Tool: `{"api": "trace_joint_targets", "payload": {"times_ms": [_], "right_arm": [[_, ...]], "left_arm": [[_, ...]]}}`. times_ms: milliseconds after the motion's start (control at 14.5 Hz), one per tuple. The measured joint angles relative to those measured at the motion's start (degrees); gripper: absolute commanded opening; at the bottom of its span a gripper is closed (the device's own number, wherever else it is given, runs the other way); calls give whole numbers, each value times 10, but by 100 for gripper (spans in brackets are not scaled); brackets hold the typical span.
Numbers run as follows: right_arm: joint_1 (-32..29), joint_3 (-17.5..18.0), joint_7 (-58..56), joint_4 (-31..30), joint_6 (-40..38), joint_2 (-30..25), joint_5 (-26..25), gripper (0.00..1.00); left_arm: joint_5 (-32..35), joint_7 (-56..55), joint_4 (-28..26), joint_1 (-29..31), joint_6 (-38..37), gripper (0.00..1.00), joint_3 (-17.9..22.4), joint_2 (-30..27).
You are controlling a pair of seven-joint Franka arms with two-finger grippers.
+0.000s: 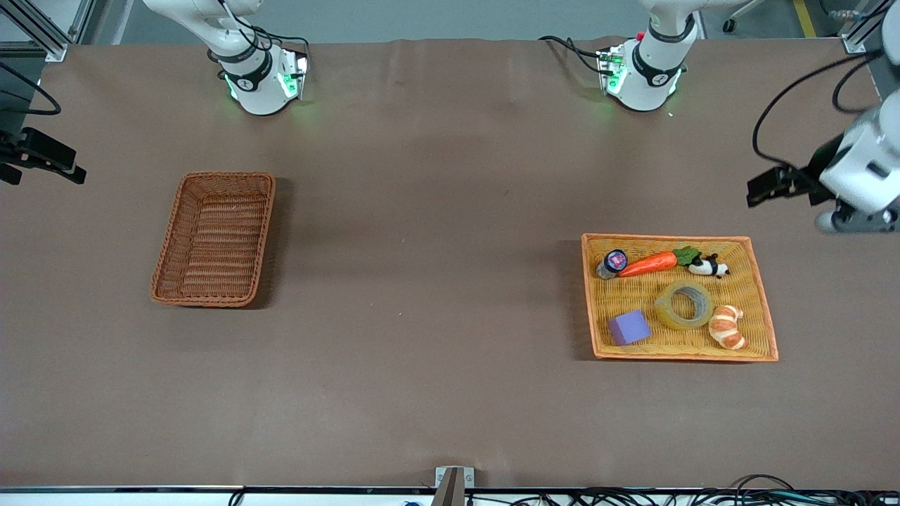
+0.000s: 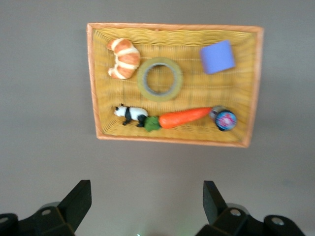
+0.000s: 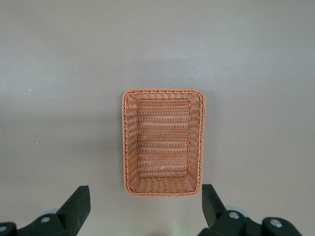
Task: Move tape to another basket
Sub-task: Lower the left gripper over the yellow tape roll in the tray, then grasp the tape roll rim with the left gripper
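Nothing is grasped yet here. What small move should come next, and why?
Probably bring the left end effector, open and empty above bare table beside the yellow-orange wicker basket, over the translucent yellowish tape roll. The roll lies flat between the purple cube and croissant. The right end effector waits open above the reddish-brown wicker basket, which holds nothing.

The right gripper (image 3: pixel 142 209) is cut by the picture's edge in its own wrist view, only the two fingertips showing; in the front view it sits at the frame's edge above the counter's (image 1: pixel 436 211) right-arm end, mostly cropped. The left gripper (image 2: pixel 145 206) is likewise cropped at its wrist view's edge. The lid print on the small jar (image 1: pixel 613 263) is too small to read.
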Motion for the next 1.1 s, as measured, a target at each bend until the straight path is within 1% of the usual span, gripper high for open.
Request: {"api": "trace_joint_targets", "payload": {"times_ms": [138,344,481,619,688,825,1031,1100], "right_arm": [[0,0,0,0,0,0,0,100],[0,0,0,0,0,0,0,100],[0,0,0,0,0,0,0,100],[0,0,0,0,0,0,0,100],[0,0,0,0,0,0,0,100],[0,0,0,0,0,0,0,100],[0,0,0,0,-1,0,0,100],[0,0,0,0,-1,0,0,100]], "left_arm": [[14,-1,-38,2,73,100,0,31],[14,-2,-129,23,220,100,0,60],[14,-2,-178,40,304,100,1,82],[14,-2,-211,60,381,92,1,111],[14,-3,-221,65,408,88,1,127],[14,-21,-226,67,438,81,1,156],[14,-47,-226,64,471,77,0,187],[14,-50,-226,64,483,72,-1,196]]}}
